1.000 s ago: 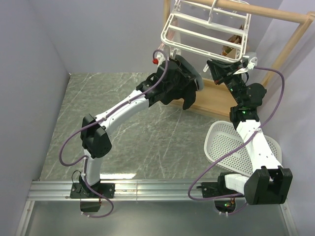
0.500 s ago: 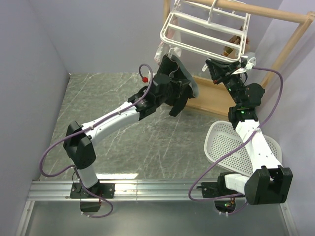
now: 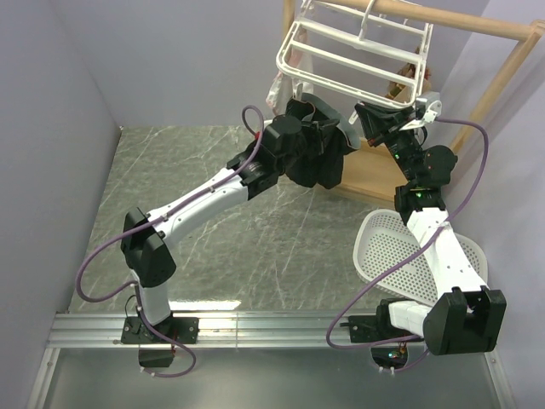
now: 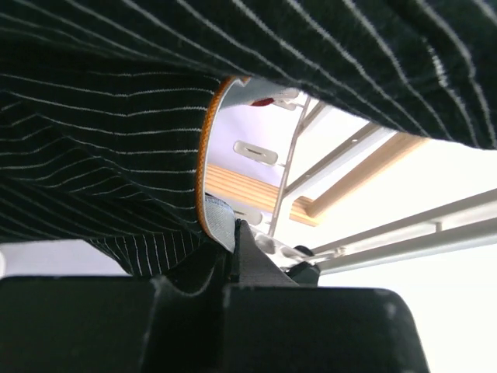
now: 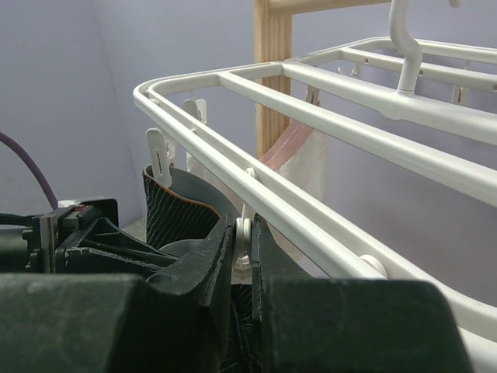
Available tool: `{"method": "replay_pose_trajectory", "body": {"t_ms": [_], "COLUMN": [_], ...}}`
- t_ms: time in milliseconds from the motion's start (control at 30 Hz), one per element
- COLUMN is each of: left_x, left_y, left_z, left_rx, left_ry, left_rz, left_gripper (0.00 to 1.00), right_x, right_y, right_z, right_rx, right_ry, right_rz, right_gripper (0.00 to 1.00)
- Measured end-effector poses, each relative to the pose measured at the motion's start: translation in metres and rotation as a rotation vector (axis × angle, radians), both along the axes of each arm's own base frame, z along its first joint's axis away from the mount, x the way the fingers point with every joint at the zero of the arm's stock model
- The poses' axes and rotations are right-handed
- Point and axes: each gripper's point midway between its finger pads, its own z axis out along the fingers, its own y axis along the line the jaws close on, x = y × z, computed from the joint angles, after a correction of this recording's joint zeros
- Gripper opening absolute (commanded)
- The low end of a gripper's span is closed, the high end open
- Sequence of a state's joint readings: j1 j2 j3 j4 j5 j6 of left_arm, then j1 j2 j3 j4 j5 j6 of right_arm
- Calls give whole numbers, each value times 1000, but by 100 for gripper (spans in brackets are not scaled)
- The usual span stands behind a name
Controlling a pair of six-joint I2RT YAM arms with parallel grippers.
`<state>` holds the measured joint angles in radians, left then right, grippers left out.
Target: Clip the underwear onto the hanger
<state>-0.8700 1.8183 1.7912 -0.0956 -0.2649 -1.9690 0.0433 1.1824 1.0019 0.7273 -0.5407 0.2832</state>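
Left end effector [image 4: 237, 237]: fingers together, clamped on a fold of the underwear [image 4: 93, 155] at the waistband. The grey band and its orange trim run straight into the pinch. The rest of the black pinstriped fabric drapes up and over the end effector and fills most of the left wrist view. In the top view this end effector is raised off the surface [image 3: 213, 170], directly beneath the near edge of the hanger [image 5: 349, 136].

Right end effector [image 5: 243, 241]: fingers close together with a white clip [image 5: 244, 227] between them, so it is clamped on that clip. The clip hangs from the hanger's outer rail. The raised, trimmed edge of the underwear stands just left of the clip and below the rail. Whether the fabric sits inside the clip's mouth cannot be told.

The two end effectors are near each other under the same rail, with the underwear between them.

A whitish pouch [image 5: 314, 167] with pink-red edging hangs from a clip farther along the hanger. The hanger hangs by its hook from the top bar of a light wooden frame [image 3: 477, 23]. A white perforated basket [image 3: 400, 247] lies on the surface beside the right arm.
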Motion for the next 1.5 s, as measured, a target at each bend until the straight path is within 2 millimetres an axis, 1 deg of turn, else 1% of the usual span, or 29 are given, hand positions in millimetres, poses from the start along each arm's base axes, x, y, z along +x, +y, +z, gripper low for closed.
{"method": "replay_pose_trajectory", "body": {"t_ms": [100,300,433,567,767,1033,1167,1367,1500], "left_x": [3,10,15,19,23,24,27,25,24], "left_y": [-3,-8,-9,-6,-6,-11,-13,-13,-13], "left_z": [0,-11,-14,-12,-1,-9,-7,5,10], "left_rx": [-5,19,27,27,12,27,23,4,-4], "left_ry": [9,34,43,44,33,49,47,31,24], "left_rz": [3,7,8,14,14,-2,-4,-10,-13], "left_gripper": [0,0,0,0,0,0,0,0,0], "right_x": [-1,-3,-5,-6,-8,-9,-9,-9,-8], "right_y": [0,2,4,4,6,14,16,18,18], "right_z": [-1,1,2,2,2,-2,-6,-9,-10], "right_rx": [-4,-9,-16,-19,-32,-51,-66,-89,-96], "right_ry": [-9,-24,-33,-38,-63,-77,-85,-101,-107], "right_rz": [-1,10,22,27,36,56,60,60,55], "right_gripper": [0,0,0,0,0,0,0,0,0]}}
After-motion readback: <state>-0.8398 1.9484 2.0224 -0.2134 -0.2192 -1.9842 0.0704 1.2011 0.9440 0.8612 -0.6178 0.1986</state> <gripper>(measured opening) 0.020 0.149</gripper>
